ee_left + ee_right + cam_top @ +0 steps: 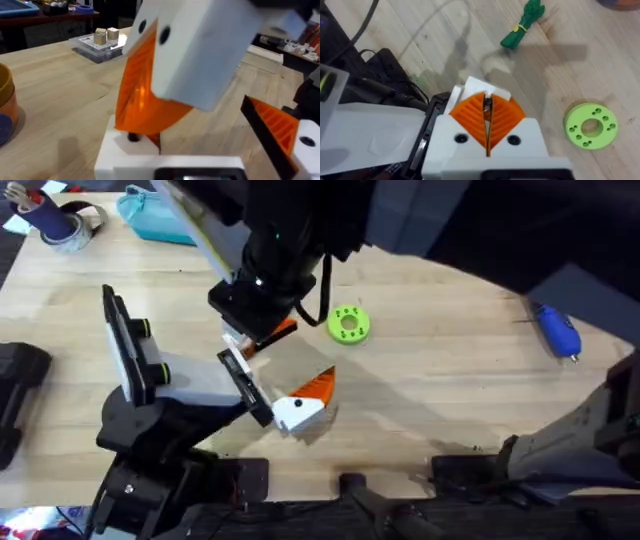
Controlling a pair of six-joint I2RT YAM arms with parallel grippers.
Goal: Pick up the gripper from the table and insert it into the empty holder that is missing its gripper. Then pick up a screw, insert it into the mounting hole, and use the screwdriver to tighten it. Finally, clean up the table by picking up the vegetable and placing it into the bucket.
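Observation:
The holder's black crossbar (245,385) fronts a white housing (190,380) above the left arm's base, and an orange finger (305,402) is mounted at its near end. My right gripper (258,335) (487,100) comes down from above, shut on the screw at the loose gripper (480,87). The gripper's white block (165,160) rests at the crossbar's far end. The blue screwdriver (557,330) lies far right on the table (450,380). The green vegetable (522,25) lies beyond the holder and the bucket (5,100) stands nearby. The screw is in view between the right gripper's fingertips.
A lime-green disc (348,323) (590,125) lies just right of the right gripper. A teal pouch (155,215) and a tape roll (80,225) sit at the back left. A tray with small wooden blocks (102,40) stands farther off. The right arm hangs large and dark over the table's back.

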